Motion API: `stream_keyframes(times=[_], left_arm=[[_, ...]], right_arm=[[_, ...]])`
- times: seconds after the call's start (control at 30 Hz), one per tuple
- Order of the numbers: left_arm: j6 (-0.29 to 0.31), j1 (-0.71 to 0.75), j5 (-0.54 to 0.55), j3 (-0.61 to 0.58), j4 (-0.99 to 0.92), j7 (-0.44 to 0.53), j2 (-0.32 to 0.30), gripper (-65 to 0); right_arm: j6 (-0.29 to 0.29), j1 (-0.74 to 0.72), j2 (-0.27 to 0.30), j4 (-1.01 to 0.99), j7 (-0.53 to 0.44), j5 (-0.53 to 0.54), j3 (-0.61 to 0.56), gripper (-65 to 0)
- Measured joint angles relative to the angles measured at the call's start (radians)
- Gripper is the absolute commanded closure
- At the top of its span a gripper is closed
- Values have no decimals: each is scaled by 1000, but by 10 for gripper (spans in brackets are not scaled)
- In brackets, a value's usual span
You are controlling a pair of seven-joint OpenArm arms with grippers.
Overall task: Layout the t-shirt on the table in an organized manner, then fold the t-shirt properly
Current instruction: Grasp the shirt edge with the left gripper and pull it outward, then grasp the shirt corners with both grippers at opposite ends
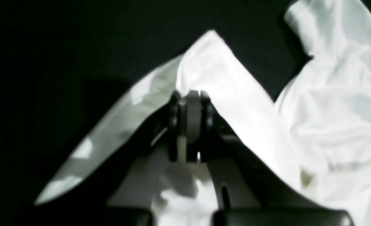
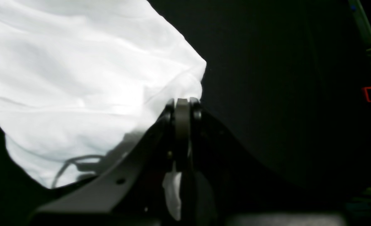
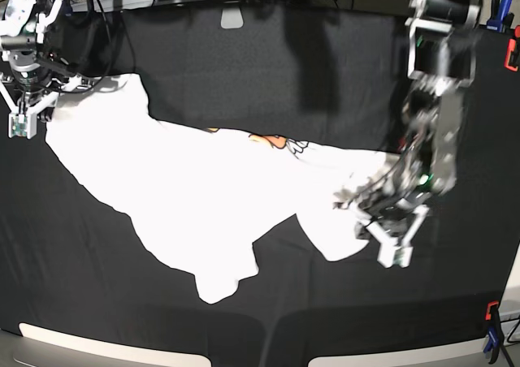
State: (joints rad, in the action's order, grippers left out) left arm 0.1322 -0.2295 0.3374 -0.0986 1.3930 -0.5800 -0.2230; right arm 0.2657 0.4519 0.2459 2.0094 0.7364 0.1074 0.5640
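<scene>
Your t-shirt (image 3: 195,213) lies spread on the table (image 3: 268,75), its long axis running roughly from the left edge of the base view toward the right, sagging slightly lower at the right end. It lies with the plain white side up; only a sliver of orange print peeks out along the shirt's far edge near its middle. Two lobes of cloth hang off the shirt's near edge, ending in rounded tips.

Your right gripper (image 2: 183,102) sits at the shirt's left end, jaws pressed together on a corner of the cloth; a scrap of white shows pinched below the fingers in the right wrist view. Your left gripper (image 1: 193,95) is at the shirt's right end, jaws closed on a fold that rises into a peak just beyond the fingertips, with cloth draping away on both sides.

In the base view the left arm is motion-blurred, so you cannot make out the fingers there. Both wrist views are soft and overexposed, and the shirt's seams are hard to read. The sleeves and collar cannot be told apart from the body. The shirt's right end is partly hidden behind the left arm.
</scene>
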Motion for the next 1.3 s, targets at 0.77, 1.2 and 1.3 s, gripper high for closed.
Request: stream_keyframes(times=[0.77, 1.2, 1.3], left_arm=[[360, 739, 458, 645, 451, -114, -14, 0], [554, 872, 772, 897, 453, -425, 79, 0], [554, 872, 773, 897, 453, -446, 78, 0]], right_arm=[[0, 0, 0, 0, 77, 26, 0, -160], [0, 0, 1, -6, 156, 26, 0, -160], [0, 0, 1, -6, 156, 26, 0, -160]])
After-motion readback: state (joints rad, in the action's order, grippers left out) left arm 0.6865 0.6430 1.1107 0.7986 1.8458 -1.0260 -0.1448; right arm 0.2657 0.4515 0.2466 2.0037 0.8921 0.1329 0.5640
